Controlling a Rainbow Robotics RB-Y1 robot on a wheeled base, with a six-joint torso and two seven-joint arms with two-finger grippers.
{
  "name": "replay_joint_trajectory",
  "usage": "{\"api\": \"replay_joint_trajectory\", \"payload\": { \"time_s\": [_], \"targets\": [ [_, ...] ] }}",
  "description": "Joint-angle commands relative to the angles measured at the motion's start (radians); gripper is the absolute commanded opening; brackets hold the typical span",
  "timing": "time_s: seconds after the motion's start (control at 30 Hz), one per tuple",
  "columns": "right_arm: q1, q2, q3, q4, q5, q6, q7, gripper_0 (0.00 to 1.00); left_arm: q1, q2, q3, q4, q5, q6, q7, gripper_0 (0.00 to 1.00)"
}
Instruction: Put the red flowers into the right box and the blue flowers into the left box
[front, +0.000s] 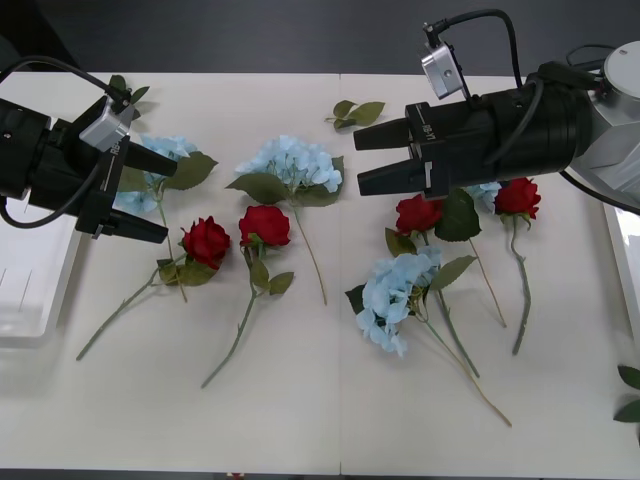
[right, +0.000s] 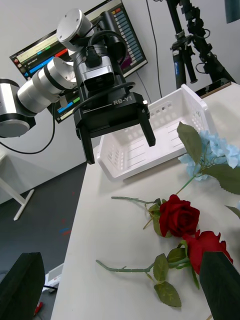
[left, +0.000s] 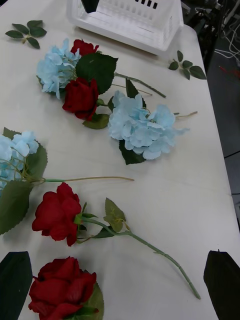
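Several red flowers lie on the table: two left of centre (front: 206, 241) (front: 265, 225) and two on the right (front: 418, 213) (front: 518, 197). Blue flowers lie among them (front: 295, 162) (front: 395, 290); one (front: 165, 148) is partly under my left gripper and another (front: 487, 190) is partly hidden by the right arm. My left gripper (front: 168, 200) hovers open above the table's left side, empty. Over the centre right, my right gripper (front: 358, 162) also stands open and empty. The left box (front: 30, 290) sits at the left edge, the right box (front: 622, 250) at the right edge.
Loose green leaf sprigs lie at the back centre (front: 357, 112), the back left (front: 128, 88) and the front right corner (front: 630, 392). The right wrist view shows the left box (right: 150, 135) behind the left gripper (right: 117, 135). The front of the table holds only stems and a leaf sprig.
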Motion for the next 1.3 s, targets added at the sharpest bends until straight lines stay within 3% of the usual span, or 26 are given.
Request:
{"api": "replay_joint_trajectory", "payload": {
  "time_s": [0.03,0.3,0.63,0.83,1.03,1.3],
  "targets": [
    [0.037,0.014,0.031,0.000,0.011,-0.004,-0.002,0.90,-0.033,0.024,0.013,-0.001,-0.015,-0.011,-0.017,1.00],
    [-0.020,-0.015,0.025,0.002,0.046,0.004,-0.052,0.90,-0.033,0.026,0.013,-0.024,-0.117,-0.075,0.054,1.00],
    [-0.100,-0.004,-0.169,0.002,0.399,0.365,-0.952,0.90,-0.033,-0.011,0.012,-0.110,-0.366,-0.105,0.485,1.00],
    [-0.123,-0.004,-0.260,0.000,0.655,0.553,-1.299,0.91,-0.027,-0.055,0.013,-0.121,-0.489,-0.106,0.711,1.00],
    [-0.121,-0.017,-0.320,0.000,0.976,0.679,-1.405,0.90,-0.017,-0.098,0.013,-0.134,-0.642,-0.105,0.941,1.00],
    [-0.074,-0.075,-0.318,0.000,1.214,0.648,-1.409,0.90,-0.025,-0.192,0.012,-0.133,-0.841,-0.057,1.168,1.00]
  ]
}}
